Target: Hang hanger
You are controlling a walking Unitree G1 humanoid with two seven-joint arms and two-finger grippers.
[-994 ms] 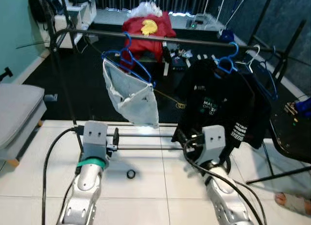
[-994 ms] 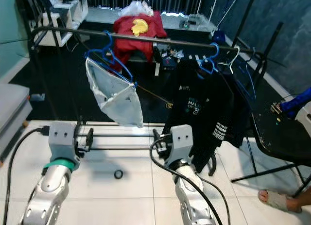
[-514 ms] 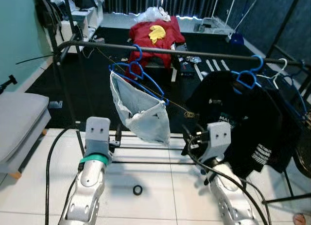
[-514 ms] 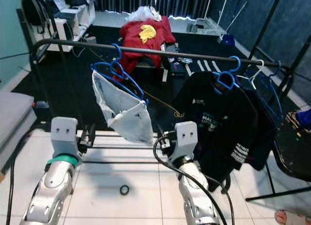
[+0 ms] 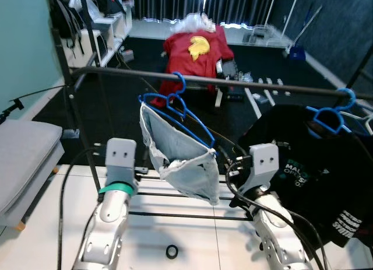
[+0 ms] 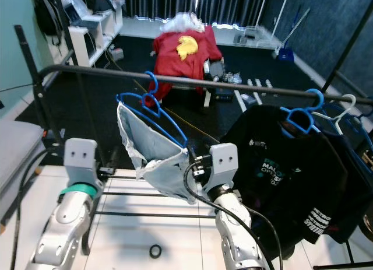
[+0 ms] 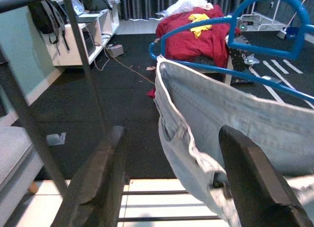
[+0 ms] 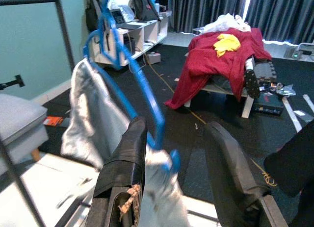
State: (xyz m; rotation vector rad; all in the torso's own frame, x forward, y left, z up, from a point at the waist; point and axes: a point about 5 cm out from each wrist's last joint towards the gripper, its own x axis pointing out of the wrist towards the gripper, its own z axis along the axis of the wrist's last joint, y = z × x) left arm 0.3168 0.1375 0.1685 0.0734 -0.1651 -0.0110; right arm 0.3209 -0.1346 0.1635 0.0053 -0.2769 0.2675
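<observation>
In my left eye view I am standing before a clothes rail (image 5: 245, 83), and the blue hanger (image 5: 178, 109) with the pale jeans (image 5: 186, 159) on it is hanging by its hook over this rail, tilted down toward my right side. My left gripper (image 5: 139, 168) is staying low beside the jeans, and my right gripper (image 5: 228, 165) is reaching near the low corner of the hanger; if it is touching there, I cannot tell from here. A black T-shirt (image 5: 315, 159) is hanging on another blue hanger further along the rail to my right. In my right eye view the same things are showing, and a small black ring (image 6: 155, 251) is lying on the white floor (image 6: 122, 235) between my arms. In my left wrist view my two fingers (image 7: 98, 188) are standing apart with nothing between them, and the jeans are hanging just past them. In my right wrist view my fingers (image 8: 122, 173) are also spread, and the low end of the hanger with a fold of the jeans is showing beyond the empty gap; they are not clenching it, as far as I am seeing. I am judging that the hanging itself is done, because the hook is already over the rail, and what comes next is to bring my left gripper in to the jeans on the hanger.
</observation>
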